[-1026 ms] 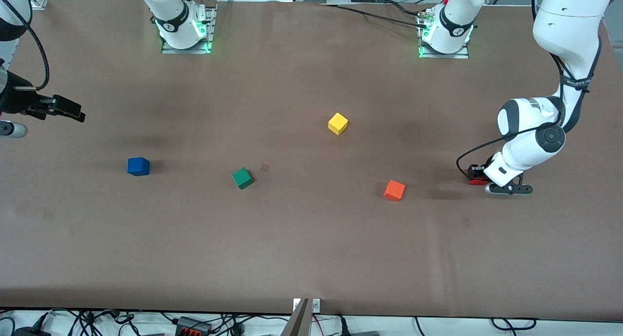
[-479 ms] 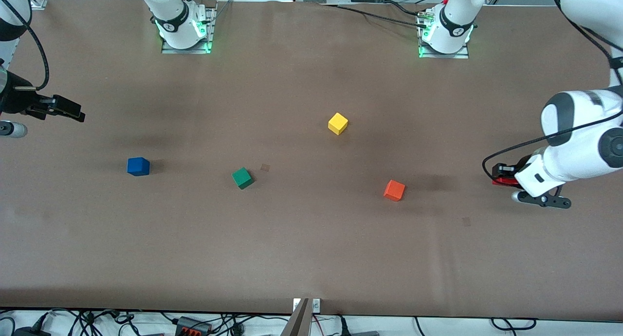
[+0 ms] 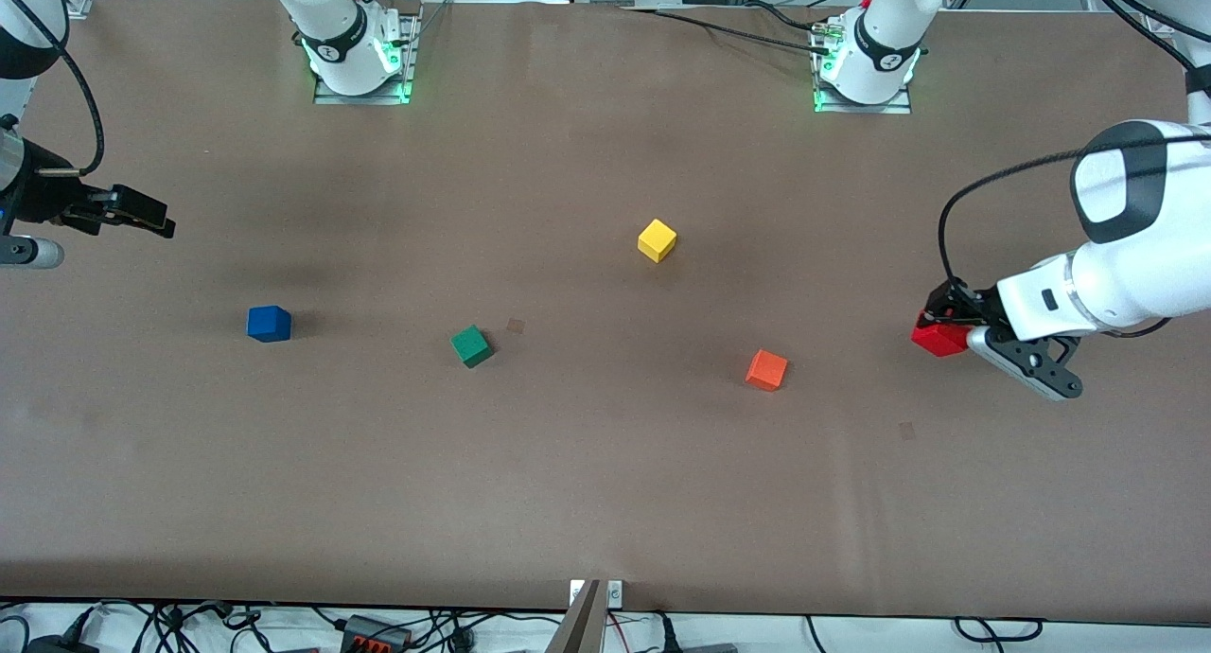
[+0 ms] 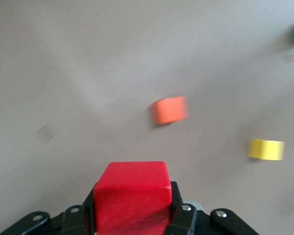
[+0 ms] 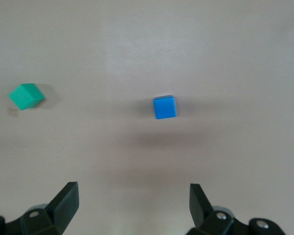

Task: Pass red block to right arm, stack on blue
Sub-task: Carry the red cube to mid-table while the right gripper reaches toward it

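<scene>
L tool (image 3: 956,326) grips red block (image 3: 938,339), no labels.

I'm seeing a bright red block (image 3: 938,339) in the black left gripper (image 3: 956,324), dark blue (image 3: 269,323), green (image 3: 471,345), yellow (image 3: 657,240) and orange (image 3: 766,369) cubes lying on the plain brown table (image 3: 605,492), and the right gripper (image 3: 142,215) showing black.

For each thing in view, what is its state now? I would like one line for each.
red block: held in the left hand, off the table.
left hand: shut on the red block, over the left arm's end of the table.
right hand: open, holding nothing, waiting above the blue block.
blue block: flat on the table, nothing on it.
green block: on the table, untouched.
orange block: on the table, untouched.
yellow block: on the table, untouched.
</scene>
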